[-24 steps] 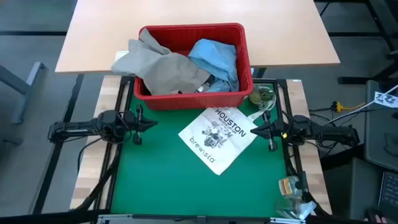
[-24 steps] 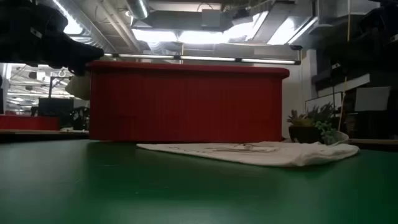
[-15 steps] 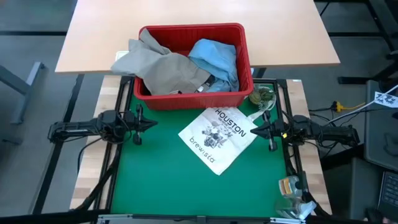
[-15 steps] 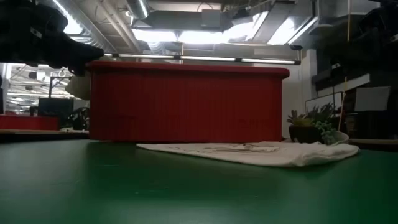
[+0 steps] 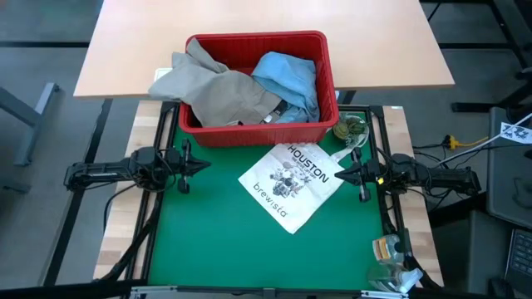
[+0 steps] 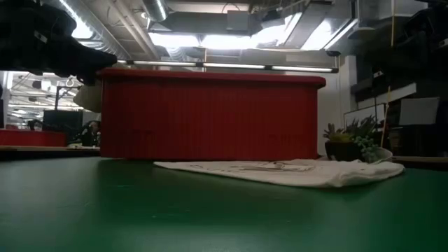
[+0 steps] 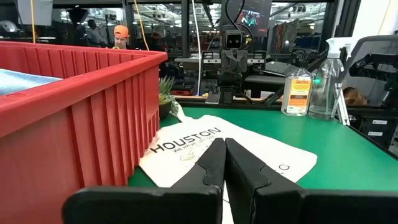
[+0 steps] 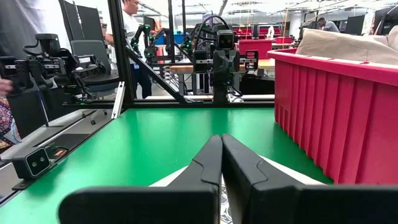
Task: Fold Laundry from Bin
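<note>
The laundry (image 5: 249,83) sits heaped in the bin (image 5: 332,79), which stands at the far edge of the green surface (image 5: 216,241). A beige garment (image 5: 218,93) spills over the bin's left rim, a light blue shirt (image 5: 289,76) fills its right side, and something darker shows between them near the front wall. Nothing has changed over the last moments: the heap lies exactly as before, and neither arm has shifted. By that, the task has not begun; no garment is out of the bin, none is spread for folding.

Just in front of the bin, a white printed tote bag (image 5: 291,184) lies flat on the surface, taking up part of the space where folding would likely happen. A small potted plant (image 5: 350,129) stands by the bin's right front corner.

The left gripper (image 5: 202,165) hangs over the left side of the surface, fingers pressed together and holding nothing. The right gripper (image 5: 339,175) mirrors it beside the tote's right edge, likewise closed and empty.
</note>
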Robot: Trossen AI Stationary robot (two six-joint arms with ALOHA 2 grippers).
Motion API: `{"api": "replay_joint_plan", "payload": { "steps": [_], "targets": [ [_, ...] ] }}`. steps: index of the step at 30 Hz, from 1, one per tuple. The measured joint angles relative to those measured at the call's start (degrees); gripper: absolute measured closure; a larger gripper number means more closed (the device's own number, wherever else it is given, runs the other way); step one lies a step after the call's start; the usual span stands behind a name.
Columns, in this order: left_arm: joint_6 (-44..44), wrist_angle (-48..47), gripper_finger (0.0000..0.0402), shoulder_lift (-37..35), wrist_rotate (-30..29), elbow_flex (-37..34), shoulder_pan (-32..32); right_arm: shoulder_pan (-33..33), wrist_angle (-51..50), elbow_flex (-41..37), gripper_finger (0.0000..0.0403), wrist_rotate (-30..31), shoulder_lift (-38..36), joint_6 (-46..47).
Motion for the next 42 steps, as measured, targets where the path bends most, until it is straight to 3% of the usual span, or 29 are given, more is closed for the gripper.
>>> {"api": "replay_joint_plan", "payload": {
  "steps": [29, 42],
  "targets": [
    [3.16, 0.34, 0.04, -0.02, -1.22, 0.0, 0.0, 0.0, 0.03, 0.02, 0.0393, -0.01, 0.01, 0.0],
    [3.32, 13.48, 0.04, -0.02, -1.17, 0.0, 0.0, 0.0, 0.07, 0.02, 0.0393, -0.01, 0.02, 0.01]
  ]
}}
